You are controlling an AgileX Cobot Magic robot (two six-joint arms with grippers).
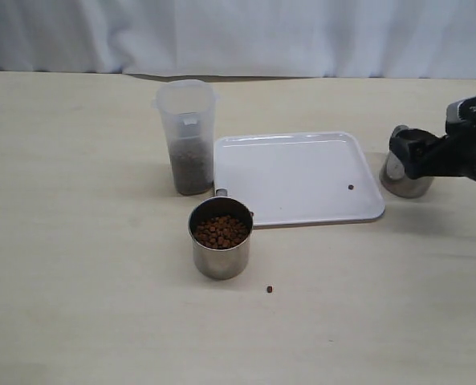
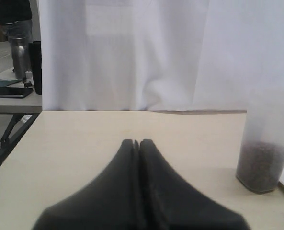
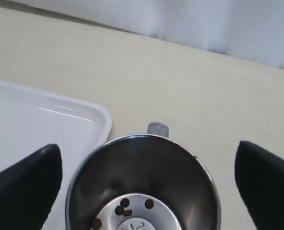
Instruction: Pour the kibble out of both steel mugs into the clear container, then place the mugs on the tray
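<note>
A white curtain point(image 1: 238, 36) hangs behind the pale tabletop point(image 1: 77, 281). Another desk point(image 2: 15, 102) stands beyond the curtain's edge.

steel mugs point(image 1: 221, 255) point(image 1: 404, 186): 2 | clear container point(image 1: 187, 112): 1 | tray point(image 1: 302, 172): 1

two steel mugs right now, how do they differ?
Front mug is full of kibble; right mug holds only a few pellets. Front mug stands free in front of the tray; right mug sits inside the open right gripper, off the tray. Both upright, on the table.
</note>
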